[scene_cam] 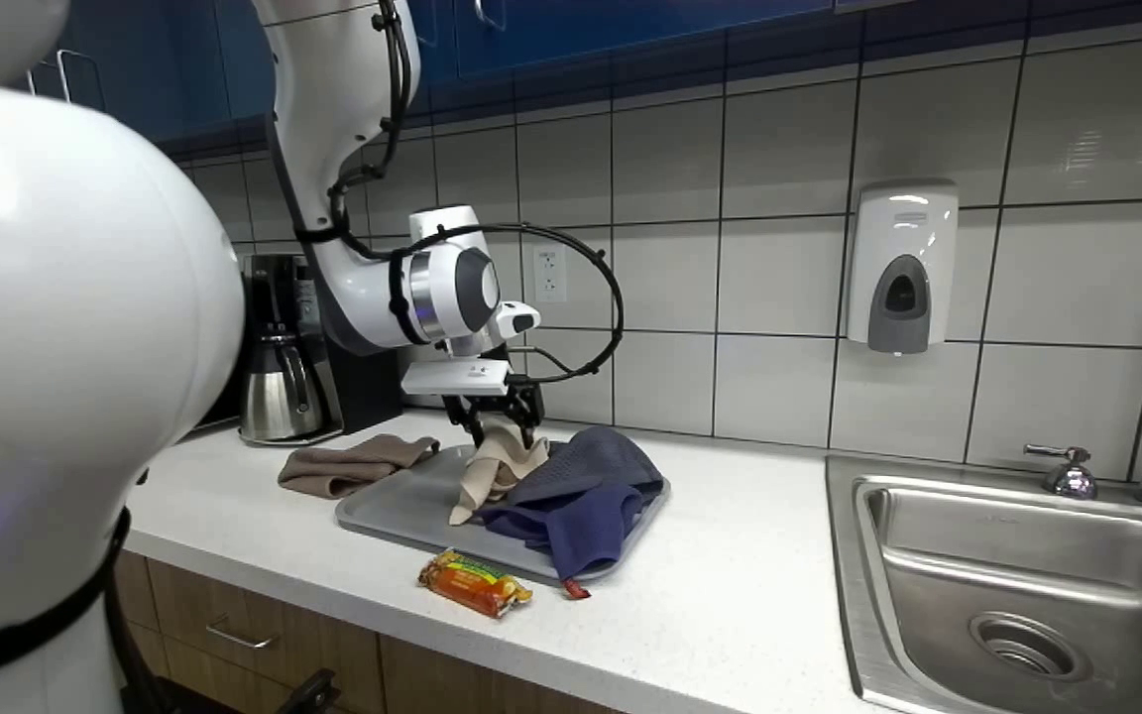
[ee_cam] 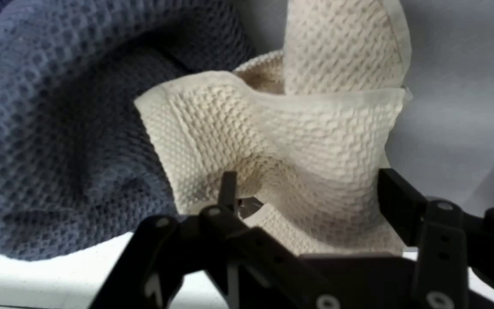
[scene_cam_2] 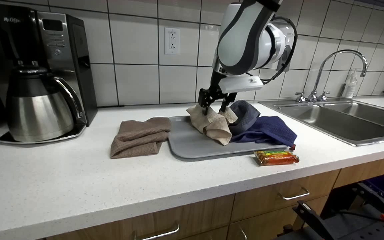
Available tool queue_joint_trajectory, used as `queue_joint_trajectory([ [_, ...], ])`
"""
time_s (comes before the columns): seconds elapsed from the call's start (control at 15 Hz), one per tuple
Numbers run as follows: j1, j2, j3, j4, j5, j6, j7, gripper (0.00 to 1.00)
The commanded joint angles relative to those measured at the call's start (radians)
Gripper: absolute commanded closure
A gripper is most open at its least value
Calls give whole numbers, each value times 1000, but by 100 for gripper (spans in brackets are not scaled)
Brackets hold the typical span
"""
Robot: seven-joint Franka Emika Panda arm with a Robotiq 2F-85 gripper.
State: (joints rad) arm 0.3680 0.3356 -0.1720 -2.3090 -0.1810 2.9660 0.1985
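Note:
My gripper (scene_cam: 503,436) is open over a grey tray (scene_cam: 402,501), pointing down. Its fingers stand wide apart around the raised part of a crumpled beige cloth (scene_cam: 492,474). In the wrist view the beige cloth (ee_cam: 315,128) lies between and beyond the fingertips (ee_cam: 307,182); the right finger's inner face is at its edge, but I cannot tell whether it presses on it. A grey-blue cloth (scene_cam_2: 244,114) lies bunched beside the beige cloth, also in the wrist view (ee_cam: 37,141). A dark blue cloth (scene_cam_2: 265,130) hangs partly over the tray's edge.
A folded brown cloth (scene_cam_2: 142,136) lies beside the tray. An orange snack packet (scene_cam: 475,583) and a small red wrapper (scene_cam: 576,589) lie near the counter's front edge. A coffee maker (scene_cam_2: 42,110) stands at one end, a sink (scene_cam: 1007,585) at the other. A tiled wall is behind.

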Motion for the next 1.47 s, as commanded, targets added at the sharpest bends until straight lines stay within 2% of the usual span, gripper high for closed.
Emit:
queue_joint_trajectory([
  [0.0,-25,-48,28,1,-18,-31,6,0],
  [0.47,-26,-73,59,18,-23,-30,1,0],
  [1.13,-52,-75,175,42,2,-51,-68,0],
  [1.4,-36,-76,189,55,-11,-71,-54,0],
])
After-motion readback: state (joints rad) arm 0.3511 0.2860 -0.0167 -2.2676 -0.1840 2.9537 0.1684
